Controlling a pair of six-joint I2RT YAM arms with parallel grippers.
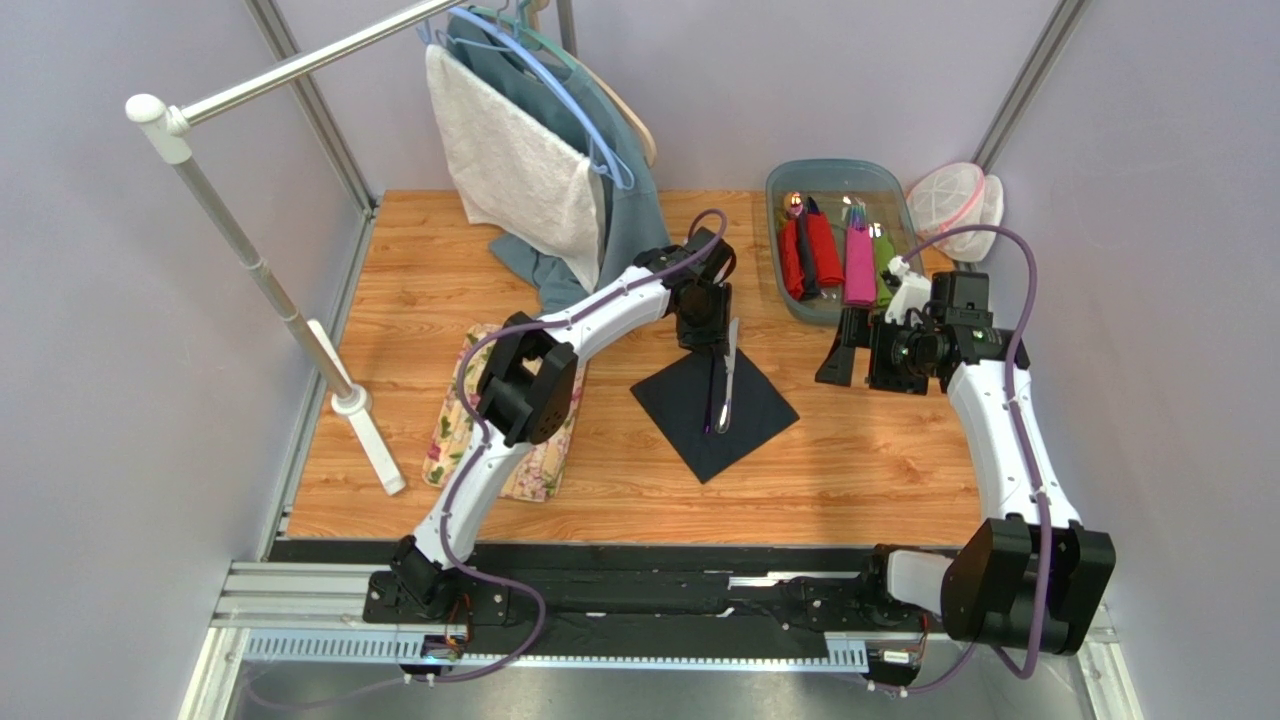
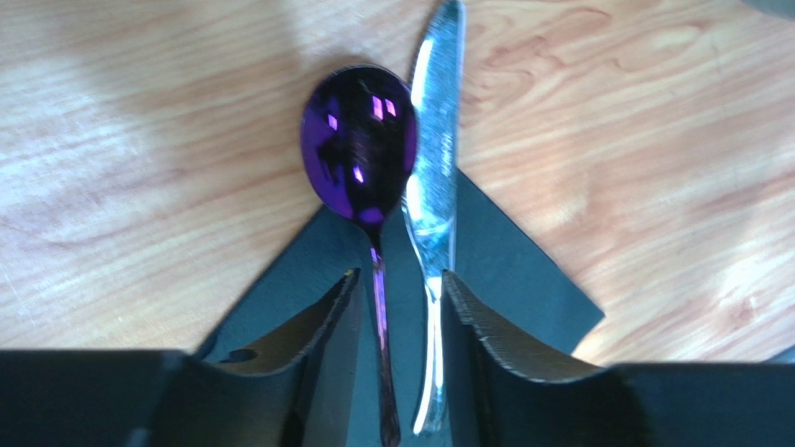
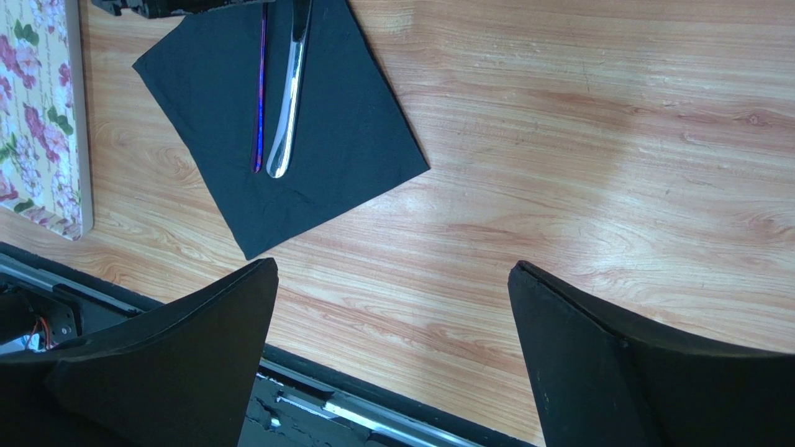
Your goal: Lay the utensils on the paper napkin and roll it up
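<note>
The dark paper napkin (image 1: 694, 425) lies as a diamond in the middle of the wooden table. On it, side by side, rest a purple spoon (image 2: 359, 144) and a silver knife (image 2: 436, 158); their heads reach past the napkin's far corner onto the wood. My left gripper (image 2: 399, 279) hovers low over them, open, with both handles in the gap between its fingers and neither one pinched. In the right wrist view the napkin (image 3: 317, 149) carries the spoon handle (image 3: 260, 93) and the knife handle (image 3: 289, 102). My right gripper (image 3: 392, 279) hangs wide open over bare wood, to the right of the napkin.
A floral cloth mat (image 1: 451, 428) lies left of the napkin under the left arm. A grey bin (image 1: 793, 300) at the back right holds red, pink and green rolls, with a mesh bowl (image 1: 953, 192) beside it. A clothes rack (image 1: 271, 293) with hanging cloths (image 1: 519, 150) stands at the back left.
</note>
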